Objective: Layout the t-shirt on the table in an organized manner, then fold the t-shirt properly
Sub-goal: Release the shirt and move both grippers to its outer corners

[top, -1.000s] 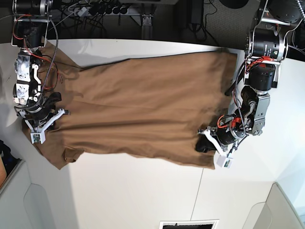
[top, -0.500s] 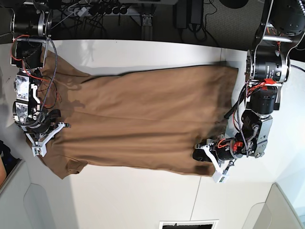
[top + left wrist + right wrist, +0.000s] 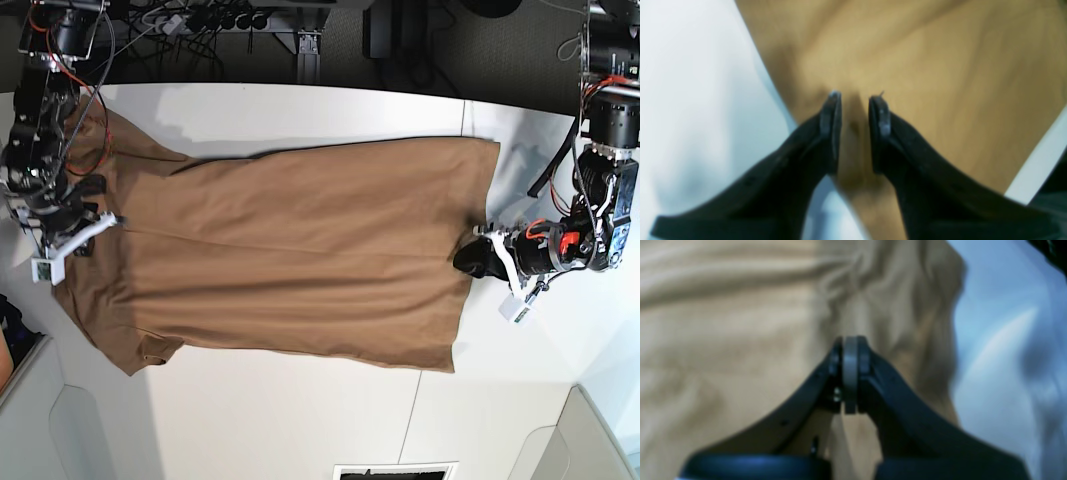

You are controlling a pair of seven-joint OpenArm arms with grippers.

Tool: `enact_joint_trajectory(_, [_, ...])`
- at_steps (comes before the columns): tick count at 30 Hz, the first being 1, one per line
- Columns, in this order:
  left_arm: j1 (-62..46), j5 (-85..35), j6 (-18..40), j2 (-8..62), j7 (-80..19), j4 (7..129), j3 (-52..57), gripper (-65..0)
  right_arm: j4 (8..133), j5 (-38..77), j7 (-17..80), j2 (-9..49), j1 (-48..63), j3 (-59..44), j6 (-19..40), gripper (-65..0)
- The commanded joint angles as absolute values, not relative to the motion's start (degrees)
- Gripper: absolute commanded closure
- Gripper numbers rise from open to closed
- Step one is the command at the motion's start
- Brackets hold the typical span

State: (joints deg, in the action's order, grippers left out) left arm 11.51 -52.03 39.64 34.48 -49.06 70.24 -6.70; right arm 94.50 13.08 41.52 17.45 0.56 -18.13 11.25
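T-shirt (image 3: 290, 255) is lying spread flat across the middle of the white table (image 3: 300, 410), hem toward the right, sleeves toward the left. My left gripper (image 3: 478, 262) is parting its fingers (image 3: 831, 115) over the hem edge; a moment ago it was lower along that edge, pinching the corner, and the cloth is now slipping free. My right gripper (image 3: 85, 212), fingers pressed together, has lifted above the left side near the shoulder. The hem is looking straighter, so I am judging the laying-out nearly done, with folding not yet begun.
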Motion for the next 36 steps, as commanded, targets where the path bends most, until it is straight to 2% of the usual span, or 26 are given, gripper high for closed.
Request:
enact_joint_trajectory(1, [9.76,-52.58,40.0,36.99,-48.82,72.07,-4.49,-21.0,97.19,14.37,40.77,18.37,2.57,-20.05,11.79,0.0])
enact_joint_trajectory(3, [5.04,-53.8,40.0,38.35,-48.73,73.87,-0.93,-24.3,100.29,15.51,41.08,18.28,7.03,-23.62,11.9,0.0])
enact_joint_trajectory(8, [-2.35,-57.71,40.0,38.48,-50.04,75.66,9.52,-24.4,103.59,20.64,42.74,18.28,14.72,-31.53,14.76,0.0])
enact_joint_trajectory(12, [-6.81,-60.66,40.0,38.11,-51.72,75.83,13.34,-24.5,103.59,24.95,42.72,18.24,19.62,-35.18,17.1,-0.6])
enact_joint_trajectory(15, [-8.84,-61.1,40.0,38.11,-51.7,75.83,13.43,-29.3,103.59,25.96,42.89,18.26,21.19,-36.88,17.15,-21.3])
enact_joint_trajectory(17, [-9.93,-61.91,40.0,38.11,-51.72,75.83,13.45,-30.4,103.59,26.46,43.53,18.26,22.31,-37.65,17.15,-28.4])
enact_joint_trajectory(29, [-11.09,-64.16,40.0,33.45,-52.9,75.81,13.52,-30.4,97.69,32.45,43.53,18.22,24.47,-37.87,18.35,-28.7])
enact_joint_trajectory(36, [-12.45,-66.48,40.0,33.39,-57.67,75.85,13.52,-30.4,97.14,33.32,43.62,18.09,24.47,-37.87,19.99,-28.7])
